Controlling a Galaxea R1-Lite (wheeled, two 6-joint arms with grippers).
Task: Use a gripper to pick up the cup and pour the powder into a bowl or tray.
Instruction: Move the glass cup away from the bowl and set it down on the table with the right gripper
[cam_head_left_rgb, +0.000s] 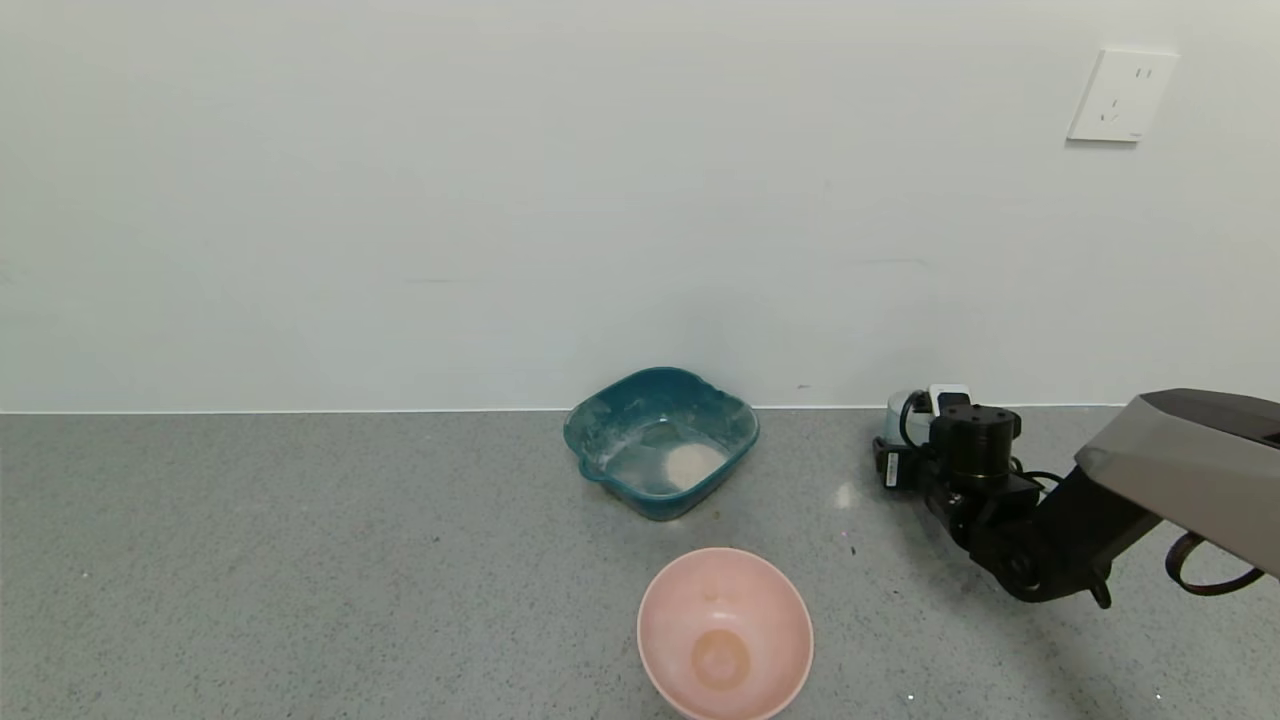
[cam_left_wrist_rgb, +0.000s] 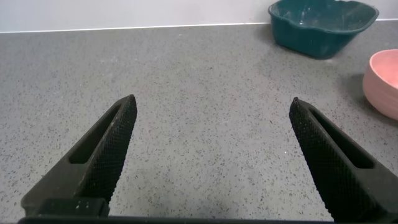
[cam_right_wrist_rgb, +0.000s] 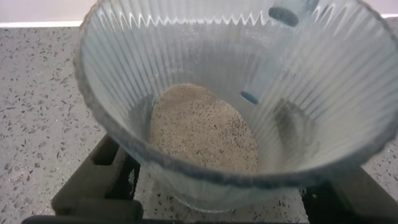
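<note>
The clear ribbed cup (cam_head_left_rgb: 901, 412) stands on the counter near the wall at the right. In the right wrist view the cup (cam_right_wrist_rgb: 124, 74) fills the picture and shows the speckled counter through its bottom. My right gripper (cam_head_left_rgb: 915, 440) reaches round it, with one black finger (cam_right_wrist_rgb: 93, 180) on each side against its lower walls. The teal basin (cam_head_left_rgb: 600, 425) stands left of the cup by the wall and holds some powder (cam_head_left_rgb: 693, 462). My left gripper (cam_left_wrist_rgb: 212, 106) is open and empty, over bare counter.
A round pink bowl (cam_head_left_rgb: 725, 630) stands in front of the basin, near the counter's front edge; it also shows in the left wrist view (cam_left_wrist_rgb: 382, 84), with the basin (cam_left_wrist_rgb: 323, 25) behind it. The wall runs close behind cup and basin. A wall socket (cam_head_left_rgb: 1120, 95) is high right.
</note>
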